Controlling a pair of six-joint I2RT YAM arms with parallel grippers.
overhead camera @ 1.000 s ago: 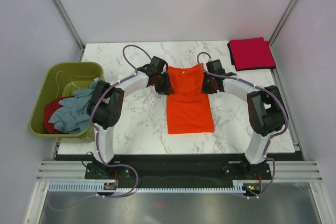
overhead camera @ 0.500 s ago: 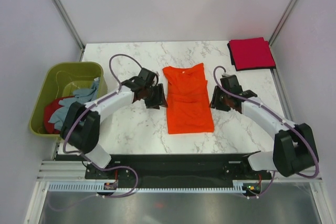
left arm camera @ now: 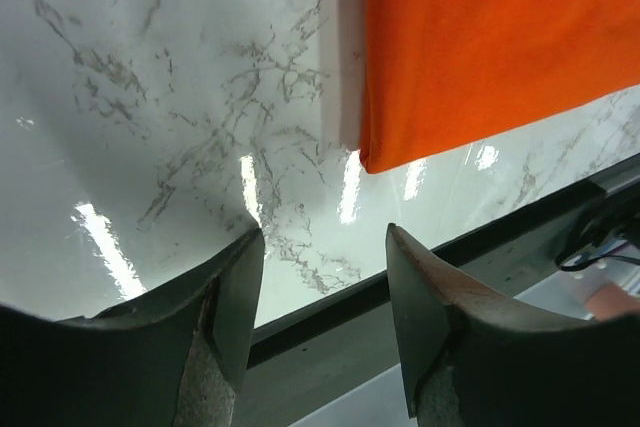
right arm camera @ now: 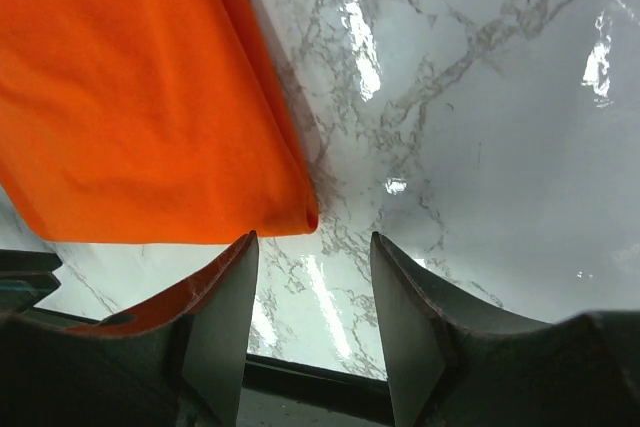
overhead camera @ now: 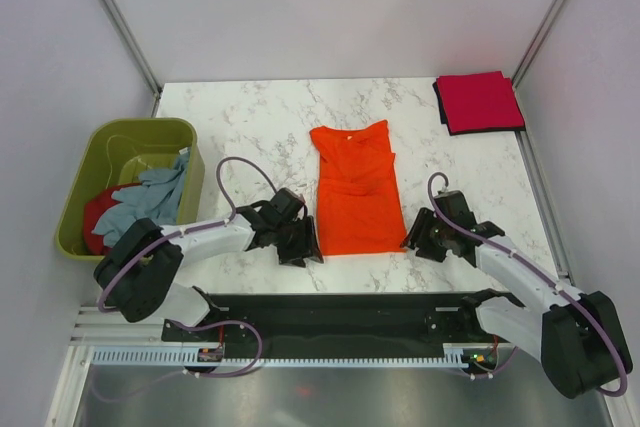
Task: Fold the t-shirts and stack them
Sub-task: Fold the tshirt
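The orange t-shirt point(overhead camera: 357, 187) lies flat in the table's middle, sleeves folded in, a long strip with its collar at the far end. My left gripper point(overhead camera: 303, 246) is open and empty by the shirt's near-left corner point(left arm camera: 375, 159). My right gripper point(overhead camera: 415, 239) is open and empty by its near-right corner point(right arm camera: 300, 215). Neither touches the cloth. A folded crimson t-shirt point(overhead camera: 479, 101) lies at the far right corner. A grey-blue t-shirt point(overhead camera: 142, 205) and a red t-shirt point(overhead camera: 95, 215) lie crumpled in the tub.
The olive-green plastic tub point(overhead camera: 120, 147) stands on the table's left edge. The table's near edge with a black rail point(overhead camera: 340, 305) runs just below both grippers. White walls enclose the table.
Both grippers have moved from beside the shirt's collar end down along its sides to its near corners. The shirt lies as before.
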